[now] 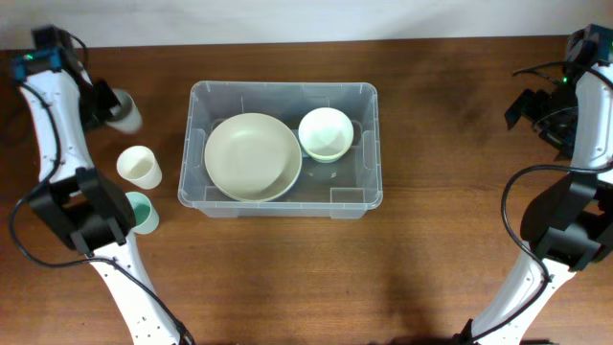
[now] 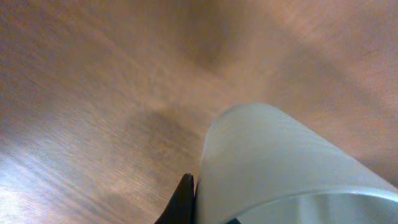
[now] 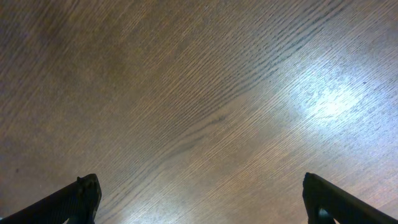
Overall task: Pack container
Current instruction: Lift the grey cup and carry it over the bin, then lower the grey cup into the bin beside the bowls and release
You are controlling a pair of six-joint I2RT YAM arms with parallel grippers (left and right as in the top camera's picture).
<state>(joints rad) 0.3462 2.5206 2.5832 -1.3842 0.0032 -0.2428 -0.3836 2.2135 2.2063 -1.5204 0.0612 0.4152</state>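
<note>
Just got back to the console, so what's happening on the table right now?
The left gripper holds a grey cup at the far left, outside the container. The container already has a large pale bowl and a small bowl inside. A white cup and a green cup stand beside it. The right gripper is open over bare wood.

Overhead: bright, even, sharp; soft shadows beside container (image 1: 287, 87).
Left wrist: dim, motion-blurred; cup (image 2: 280, 162) out of focus.
Right wrist: glare patch on table (image 3: 329, 99).
</note>
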